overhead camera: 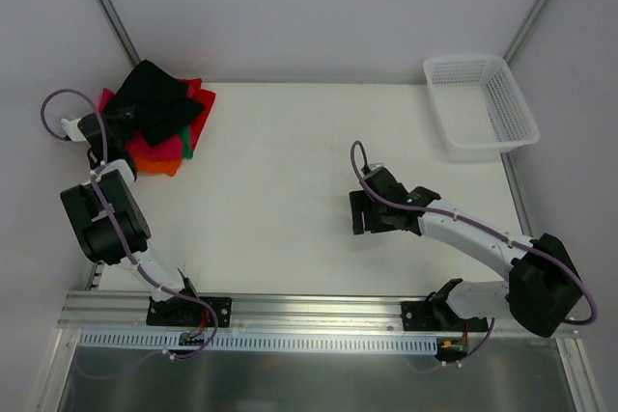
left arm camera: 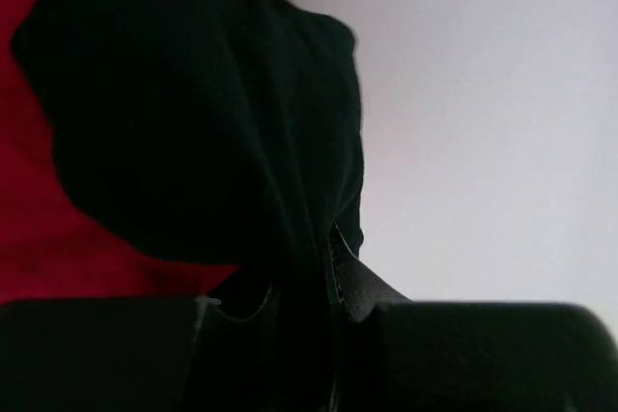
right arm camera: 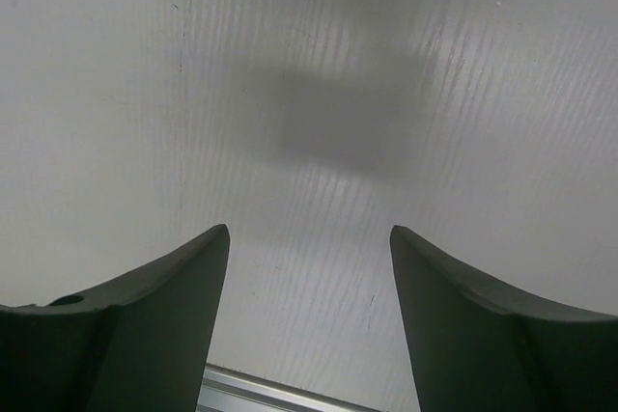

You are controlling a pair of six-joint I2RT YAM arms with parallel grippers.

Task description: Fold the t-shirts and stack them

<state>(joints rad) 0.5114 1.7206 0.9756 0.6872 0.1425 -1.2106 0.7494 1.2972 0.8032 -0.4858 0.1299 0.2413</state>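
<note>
While the black t-shirt (overhead camera: 153, 101) lies bunched on the stack of coloured t-shirts (overhead camera: 166, 153) at the far left corner of the worktop (overhead camera: 290, 161), my left fingers (overhead camera: 118, 123) are nearly together, clamped on a fold at its near-left edge. Its long axis cannot be told in this lump. My right fingers (overhead camera: 365, 211) stand apart and empty over bare worktop, well to the right; the left arm is nearer.

My left arm (overhead camera: 104, 211) and right arm (overhead camera: 480, 241), black blocky joints, white tubes, purple cables (overhead camera: 68, 93) looping along, dark grey pointy fingers (right arm camera: 159, 311).
</note>
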